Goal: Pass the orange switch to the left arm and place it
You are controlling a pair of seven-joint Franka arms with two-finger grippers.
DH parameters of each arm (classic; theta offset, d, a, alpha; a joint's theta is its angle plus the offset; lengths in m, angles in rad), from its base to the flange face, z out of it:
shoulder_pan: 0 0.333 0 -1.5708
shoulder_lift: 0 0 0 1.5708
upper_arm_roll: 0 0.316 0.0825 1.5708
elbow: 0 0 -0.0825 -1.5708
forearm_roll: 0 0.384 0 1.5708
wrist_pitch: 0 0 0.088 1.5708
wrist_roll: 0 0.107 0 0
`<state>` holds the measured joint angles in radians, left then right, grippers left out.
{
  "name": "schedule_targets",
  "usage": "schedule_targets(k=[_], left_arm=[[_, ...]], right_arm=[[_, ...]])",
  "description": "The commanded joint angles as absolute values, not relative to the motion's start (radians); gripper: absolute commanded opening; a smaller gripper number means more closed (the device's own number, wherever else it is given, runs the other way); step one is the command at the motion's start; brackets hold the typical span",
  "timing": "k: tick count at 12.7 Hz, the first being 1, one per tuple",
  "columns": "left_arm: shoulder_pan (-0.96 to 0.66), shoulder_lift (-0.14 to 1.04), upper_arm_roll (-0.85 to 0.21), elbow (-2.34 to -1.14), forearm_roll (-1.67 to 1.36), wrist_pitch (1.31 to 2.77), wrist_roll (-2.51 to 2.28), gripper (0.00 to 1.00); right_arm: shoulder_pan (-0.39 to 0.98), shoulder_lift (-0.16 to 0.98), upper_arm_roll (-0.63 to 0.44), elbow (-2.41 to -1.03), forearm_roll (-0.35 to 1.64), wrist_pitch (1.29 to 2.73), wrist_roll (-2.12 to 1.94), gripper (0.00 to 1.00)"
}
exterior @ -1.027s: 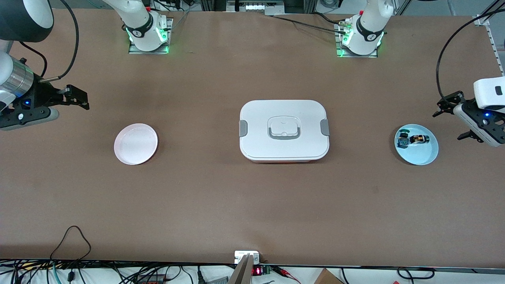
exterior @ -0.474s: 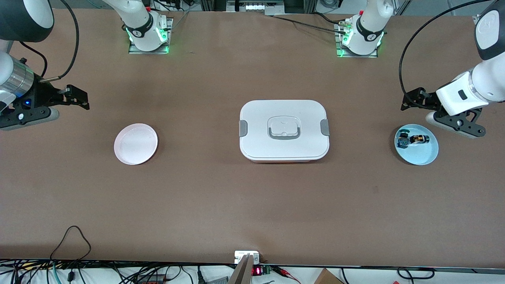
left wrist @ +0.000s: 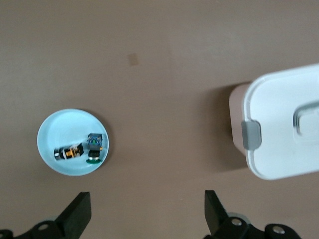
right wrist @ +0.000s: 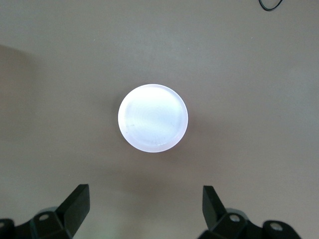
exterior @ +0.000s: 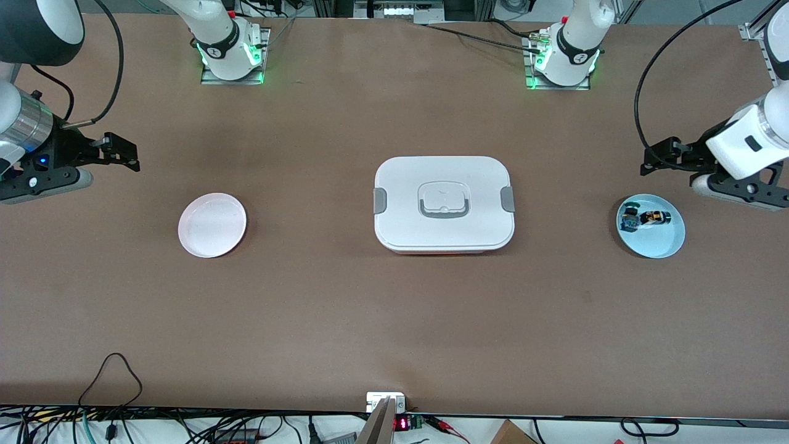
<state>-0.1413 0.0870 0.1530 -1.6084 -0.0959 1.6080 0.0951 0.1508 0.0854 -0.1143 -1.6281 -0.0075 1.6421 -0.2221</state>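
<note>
The orange switch [exterior: 655, 216] lies in a light blue plate [exterior: 662, 243] at the left arm's end of the table, beside a black switch with blue-green markings [exterior: 630, 219]. It also shows in the left wrist view [left wrist: 69, 152]. The white box [exterior: 444, 204] sits mid-table. My left gripper [exterior: 654, 159] is open and empty, up in the air over bare table close to the blue plate. My right gripper [exterior: 123, 153] is open and empty, raised over the table near a pink plate [exterior: 212, 224] and waits there.
The pink plate shows empty in the right wrist view [right wrist: 153, 118]. The box's grey latch [left wrist: 251, 134] shows in the left wrist view. Cables hang along the table's front edge [exterior: 111, 370]. The arm bases stand at the table's back edge.
My left arm has swung over the blue plate's end of the table: first in toward the box, then back a little toward the table's end. The right arm has not moved.
</note>
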Motion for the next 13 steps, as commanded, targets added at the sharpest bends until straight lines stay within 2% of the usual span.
schedule_targets(k=[1, 13], left_arm=[[-0.126, 0.100, 0.144, -1.557, -0.077, 1.580, -0.021, 1.00], [-0.104, 0.101, 0.153, -1.545, -0.069, 1.592, -0.018, 1.00]], right_arm=[[0.156, 0.092, -0.114, -1.609, 0.003, 1.624, -0.221, 1.00], [0.156, 0.092, -0.114, -1.609, 0.005, 1.620, -0.221, 1.00]])
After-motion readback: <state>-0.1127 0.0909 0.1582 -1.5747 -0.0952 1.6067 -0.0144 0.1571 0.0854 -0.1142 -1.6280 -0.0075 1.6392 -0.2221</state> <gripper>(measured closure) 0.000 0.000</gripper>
